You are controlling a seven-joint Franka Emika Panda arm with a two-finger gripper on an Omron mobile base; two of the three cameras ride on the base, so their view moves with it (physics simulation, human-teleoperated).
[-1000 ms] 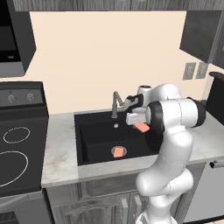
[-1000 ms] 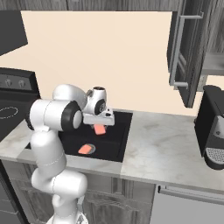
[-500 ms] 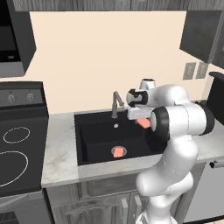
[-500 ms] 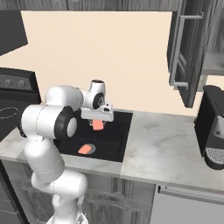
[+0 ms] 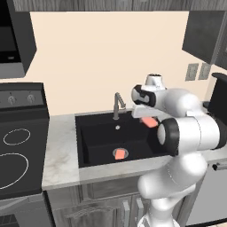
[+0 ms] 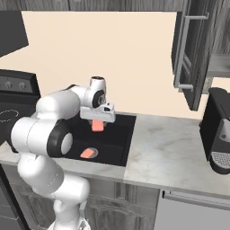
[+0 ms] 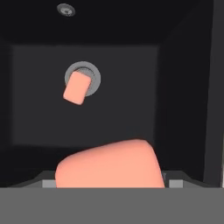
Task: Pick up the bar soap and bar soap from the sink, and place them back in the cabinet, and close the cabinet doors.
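Salmon-orange rectangular bar soap point(image 7: 109, 164), closest of all, bulking large along the bottom of the hand view, pinched between the fingers of the two-finger gripper point(image 5: 147, 119), lifted clear of the basin floor. Seen from the left base as the same held soap point(image 5: 149, 121) hanging tilted under the white wrist, over the right half of the basin; from the right base point(image 6: 97, 126) just below the grey gripper block point(image 6: 97, 117). Finger tips themselves just showing on either side of the block of soap, width of the pincer judged by the soap clamped in it.

Below and farther off, second small salmon-orange bar soap point(image 7: 76, 88) lying tilted across the round silver drain point(image 7: 92, 77) on the bottom of the large black rectangular sink point(image 5: 95, 135), well apart from the held one. Same soap point(image 5: 119, 154) point(image 6: 88, 153) low in the basin in both base views.

Behind the basin, grey metal gooseneck faucet point(image 5: 117, 104) at the back rim. Farthest, up on the right wall, dark grey wood-grain wall cabinet point(image 6: 218, 65) with one tall door point(image 6: 186, 54) swung open, long silver bar handle point(image 6: 181, 51) facing out, grey inner shelf visible.
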